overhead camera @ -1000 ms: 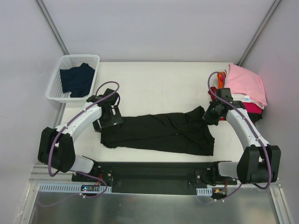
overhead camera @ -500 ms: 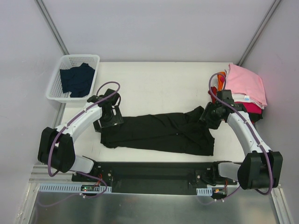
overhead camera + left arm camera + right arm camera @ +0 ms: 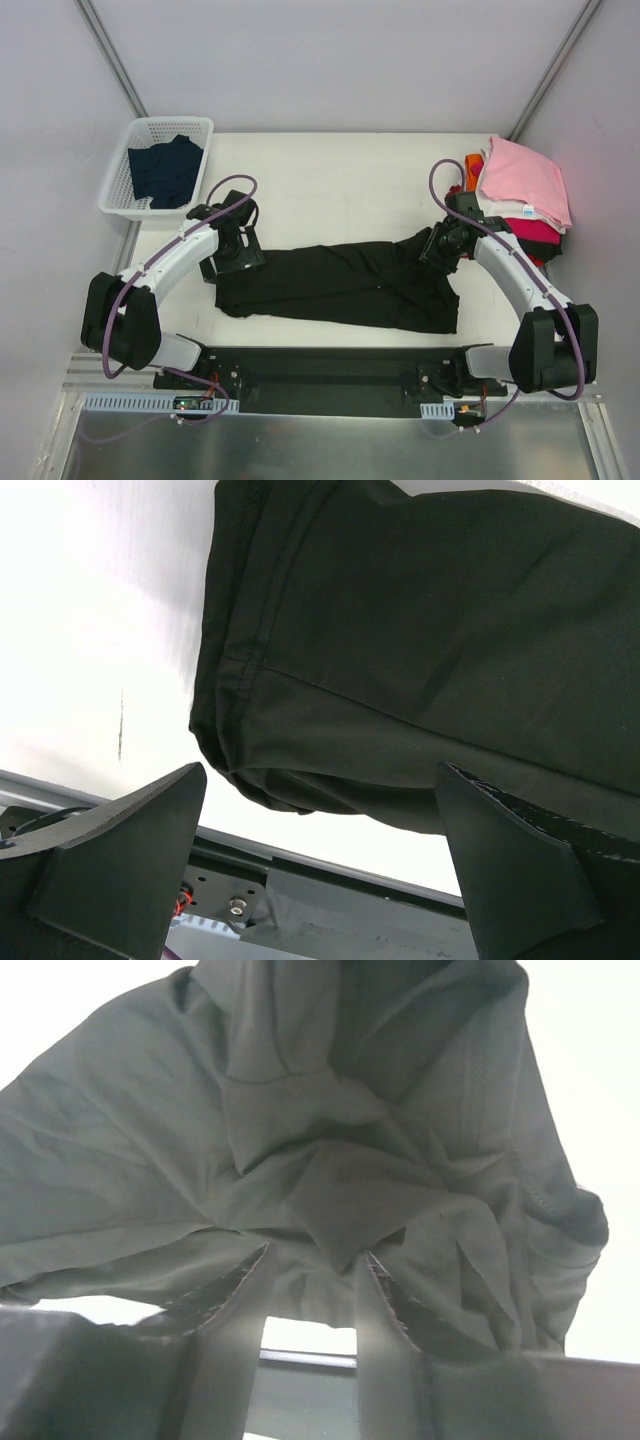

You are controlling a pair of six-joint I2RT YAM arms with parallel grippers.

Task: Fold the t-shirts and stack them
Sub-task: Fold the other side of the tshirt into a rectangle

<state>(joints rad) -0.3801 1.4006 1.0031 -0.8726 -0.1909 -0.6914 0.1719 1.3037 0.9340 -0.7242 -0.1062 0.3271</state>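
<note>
A black t-shirt (image 3: 340,285) lies in a long, narrow fold across the middle of the table. My left gripper (image 3: 232,245) hovers over its left end, open wide. In the left wrist view the shirt's hemmed end (image 3: 400,630) fills the space ahead of the left gripper (image 3: 320,775), with nothing held. My right gripper (image 3: 440,248) is at the shirt's bunched right end. In the right wrist view the right gripper (image 3: 313,1252) stands open, and a fold of the black cloth (image 3: 300,1110) dips between its fingertips.
A stack of folded t-shirts sits at the right edge, with pink (image 3: 525,178) on top, magenta-red (image 3: 535,232) below and orange (image 3: 473,163) behind. A white basket (image 3: 120,185) at the far left holds a dark navy t-shirt (image 3: 165,170). The arm bases line the near edge.
The right gripper has shifted left onto the shirt's right end, and its jaws have come apart from shut. The left arm has not moved.
</note>
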